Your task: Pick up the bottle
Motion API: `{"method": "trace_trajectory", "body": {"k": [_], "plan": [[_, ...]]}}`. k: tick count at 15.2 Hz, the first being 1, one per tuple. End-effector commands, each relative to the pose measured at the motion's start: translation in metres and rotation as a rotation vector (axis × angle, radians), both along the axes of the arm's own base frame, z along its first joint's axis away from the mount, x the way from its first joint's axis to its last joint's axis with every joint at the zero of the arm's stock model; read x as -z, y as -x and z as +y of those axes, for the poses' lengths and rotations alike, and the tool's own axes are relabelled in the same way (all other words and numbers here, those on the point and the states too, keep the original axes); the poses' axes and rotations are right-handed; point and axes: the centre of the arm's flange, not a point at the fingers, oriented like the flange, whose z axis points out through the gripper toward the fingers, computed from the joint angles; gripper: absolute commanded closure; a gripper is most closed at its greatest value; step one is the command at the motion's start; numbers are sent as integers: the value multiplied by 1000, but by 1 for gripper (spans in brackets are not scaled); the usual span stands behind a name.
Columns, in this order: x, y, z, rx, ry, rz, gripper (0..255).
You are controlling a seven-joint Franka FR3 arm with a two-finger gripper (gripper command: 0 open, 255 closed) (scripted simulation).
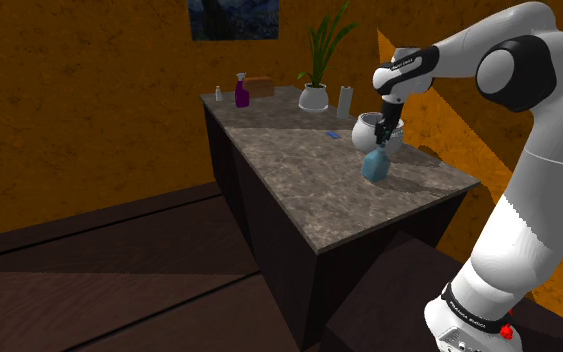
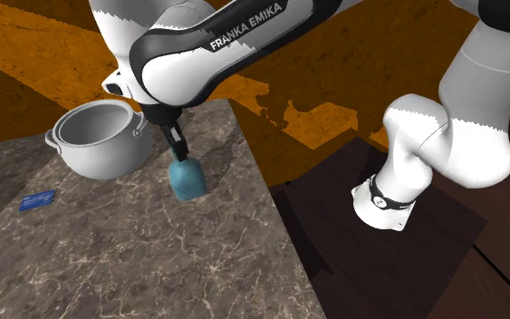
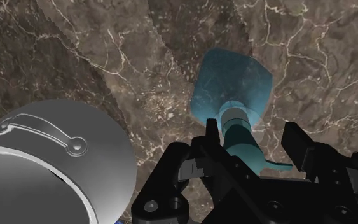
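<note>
"Teal bottle (image 1: 376, 166), shoulder view first: where does it sit?" asks Ines.

"It's standing on the marbled counter (image 1: 299, 195), just beside the pale pot (image 1: 369, 127), on the pot's side toward the counter's near end," says Tom. "The gripper (image 1: 382, 138) hangs right over its top. A purple sprayer (image 1: 241, 92) and a potted plant (image 1: 315, 95) sit well beyond the pot, by the wall."

"And the second exterior view?"

"The bottle (image 2: 187, 179) is just clear of the pot (image 2: 99, 136), with the gripper (image 2: 179, 148) down at its neck. Past the bottle, away from the pot, the counter (image 2: 153, 263) soon ends at its edge and drops to the dark floor (image 2: 380, 272). A small blue card (image 2: 38, 200) lies near the pot, away from the bottle, and I'd say it's no obstacle."

"Wrist view: is it held?"

"Not yet, I'd say. The gripper (image 3: 252, 128) has its fingers (image 3: 212, 139) apart, astride the neck of the bottle (image 3: 231, 86). One finger is against it or nearly so, and the other shows a gap. I'd centre the neck between them, close gently, then lift straight up. The pot (image 3: 50, 172) is close alongside, so I wouldn't swing toward it. A shove the opposite way could tip the bottle toward the edge. Overhead looks open."
</note>
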Motion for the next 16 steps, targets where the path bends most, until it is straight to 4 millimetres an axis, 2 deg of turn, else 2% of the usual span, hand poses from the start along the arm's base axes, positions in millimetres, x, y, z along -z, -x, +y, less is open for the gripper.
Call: {"method": "trace_trajectory", "body": {"k": [1, 14, 16], "plan": [[-8, 0, 0, 0, 0, 0, 255], [-77, 0, 0, 0, 0, 0, 255], [-77, 0, 0, 0, 0, 0, 255]]}}
